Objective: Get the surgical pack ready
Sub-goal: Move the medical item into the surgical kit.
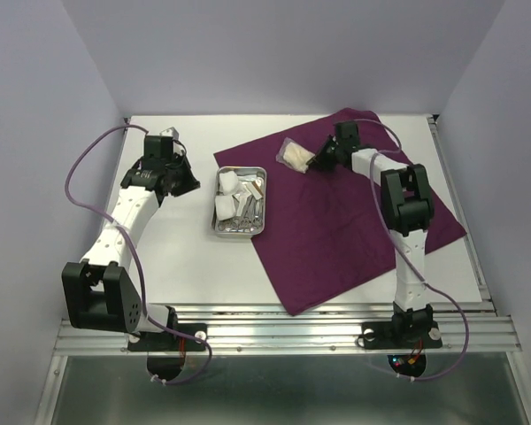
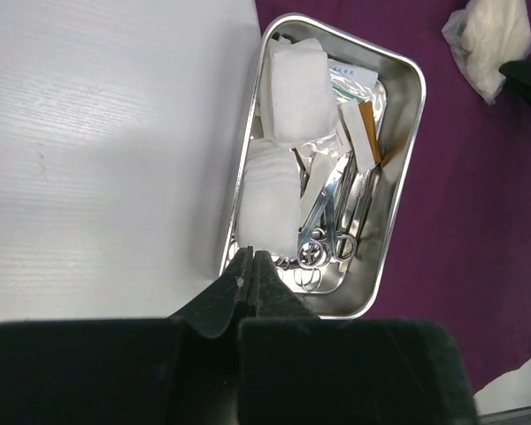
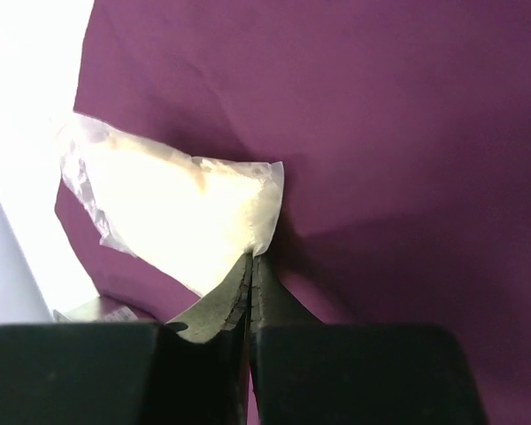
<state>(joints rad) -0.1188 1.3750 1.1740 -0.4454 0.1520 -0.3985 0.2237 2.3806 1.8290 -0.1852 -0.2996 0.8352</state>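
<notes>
- Centrally in the top view, the dark-purple cloth [image 1: 354, 230] lies spread across the white desk [image 1: 186, 257], reaching from mid-frame to the right side.
- At the cloth's left edge, just left of frame centre, sits the steel tray [image 1: 239, 233], its long side running up and down the picture.
- Inside the tray, the left wrist view shows two white gauze squares [image 2: 296, 88] along the left wall. The silver scissors [image 2: 323, 235] and forceps [image 2: 365, 190] lie right of them, and a flat packet [image 2: 354, 81] lies near the top.
- A clear packet [image 1: 295, 155] with pale filling lies on the cloth in the upper middle of the top view, up and right of the tray.
- The right end effector [image 3: 250, 257] is closed on that packet's lower right corner, its fingers pressed together with no gap.
- The left end effector [image 2: 250, 257] is closed too and holds nothing. It hovers at the bottom of its own view, just outside the tray's near left corner.
- In the top view the left arm leans in from the lower left, its end effector left of the tray.
</notes>
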